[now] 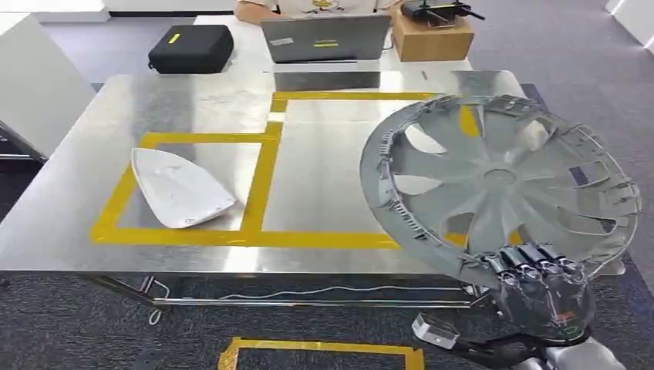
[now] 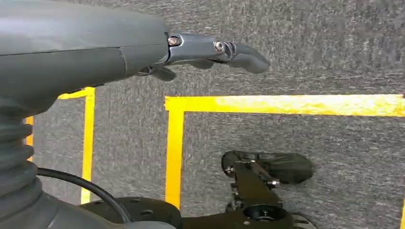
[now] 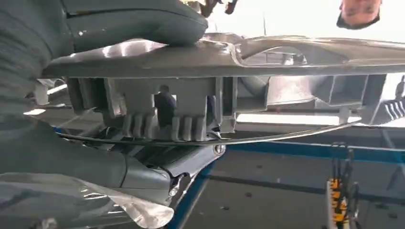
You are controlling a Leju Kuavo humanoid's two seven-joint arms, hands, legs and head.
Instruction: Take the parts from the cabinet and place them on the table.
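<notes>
Grey carpet, steel tabletop (image 1: 193, 100) marked with yellow tape boxes (image 1: 262, 181). White part (image 1: 179, 187) already down inside the box toward the tabletop's left edge. Wheel cover (image 1: 501, 181) up off the surface, tilted, over the right-hand box near the tabletop's front right corner. Right hand (image 1: 540, 270) clamped on the cover's near rim, thumb (image 3: 133, 19) on one face, fingers (image 3: 162, 164) under the other. Left hand (image 2: 210, 50) down by the floor, holding nothing, fingers mostly hidden behind the wrist cover, so apart or curled: cannot tell. Laptop (image 1: 325, 37), black case (image 1: 190, 48) and wooden box (image 1: 432, 35) along the far edge, person seated behind. Step in hand, seemingly: carrying the cover to its spot. Next move probably calls for lowering flat inside the right box, then letting go, minding the overhang past the right edge.
</notes>
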